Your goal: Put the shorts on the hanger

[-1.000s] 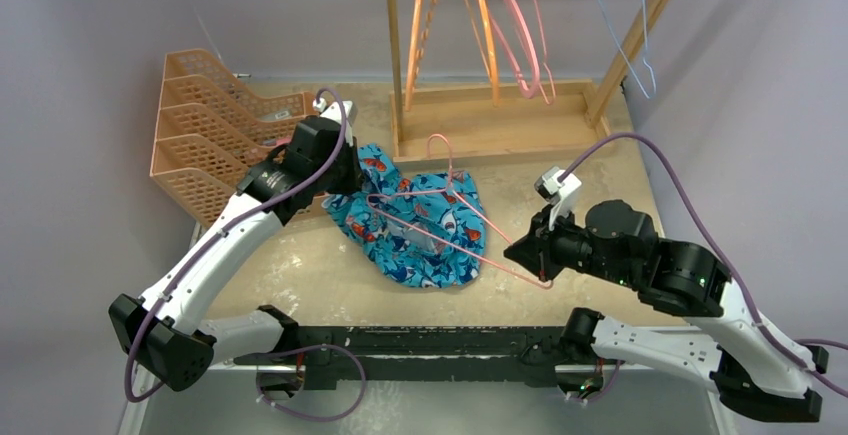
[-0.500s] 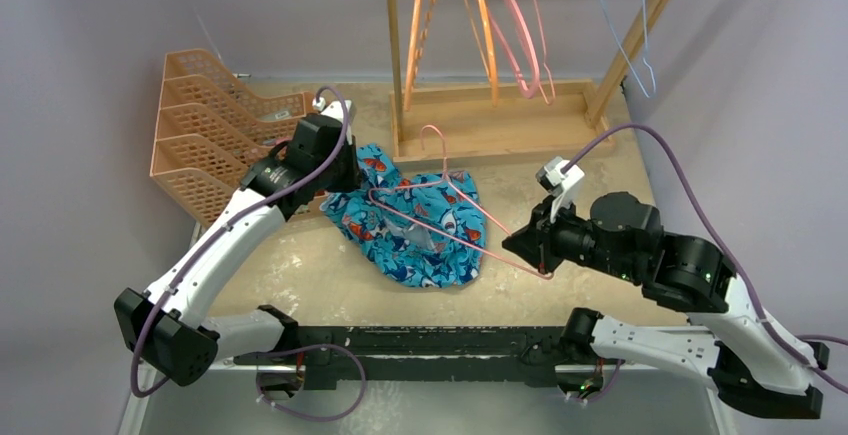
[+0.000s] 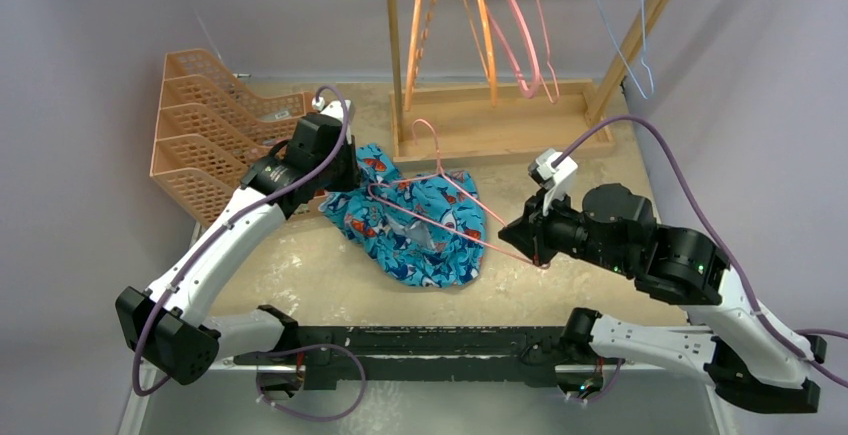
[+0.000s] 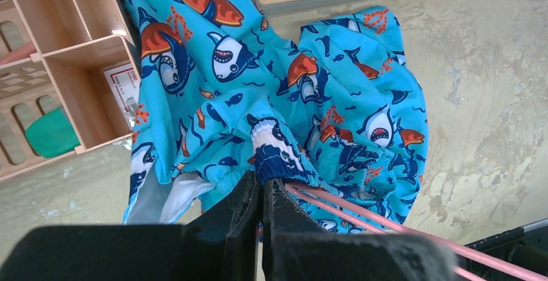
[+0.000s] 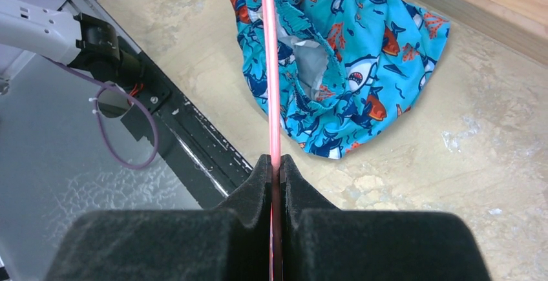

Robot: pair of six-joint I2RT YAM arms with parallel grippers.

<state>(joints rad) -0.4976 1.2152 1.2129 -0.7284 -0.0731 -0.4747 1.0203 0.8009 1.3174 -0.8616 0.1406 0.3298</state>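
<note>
The shorts (image 3: 420,240) lie crumpled at the middle of the tabletop (image 3: 300,275), their turquoise shark print up and grey lining showing at the waist opening. The pink hanger (image 5: 271,68) is held in the air above them. The left fingers (image 4: 242,203), pressed together, pinch the dark-edged waistband at the shorts' far-left side, with the hanger's bar emerging just beside them. The right fingers (image 5: 258,184), also closed tight, clamp the hanger's corner off the shorts' right edge. The hanger's long axis runs diagonally from the left fingers toward the near right, and its hook points to the back, at the wooden rack base (image 3: 500,120). Compared with a second ago, the right arm has raised its corner a little, the hook has moved closer to the rack, and the left arm has barely shifted. Orange slotted trays (image 3: 190,145) stand behind the left arm.
</note>
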